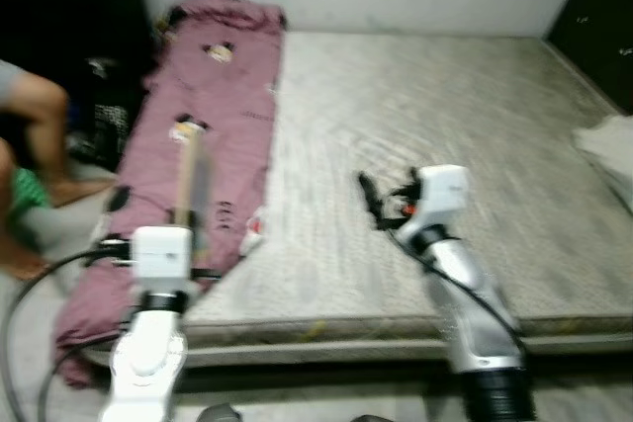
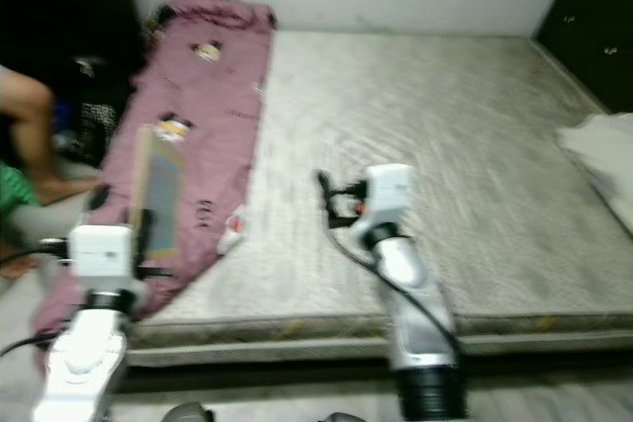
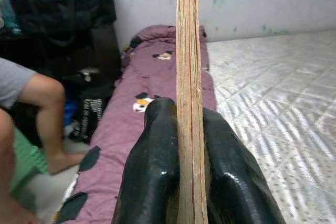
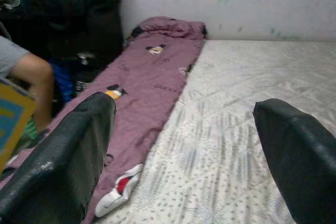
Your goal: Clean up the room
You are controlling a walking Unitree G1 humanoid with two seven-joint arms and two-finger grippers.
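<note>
My left gripper (image 3: 186,129) is shut on a thin flat book (image 3: 188,66) held upright on its edge above the purple blanket (image 1: 213,116); the book (image 2: 156,192) shows a yellow-and-blue cover. My right gripper (image 1: 374,201) hangs open over the grey patterned mattress (image 1: 435,116), nothing between its fingers (image 4: 63,156). The purple blanket lies in a long strip along the mattress's left side, with cartoon prints on it. A small white and red cloth item (image 4: 118,192) lies at the blanket's edge.
A person sits on the floor at the left, a bare leg (image 1: 45,126) and grey shorts showing. Dark bags (image 3: 68,19) stand against the wall behind them. A white cloth (image 1: 608,145) lies at the mattress's right edge. A dark cabinet (image 1: 603,7) stands at the far right.
</note>
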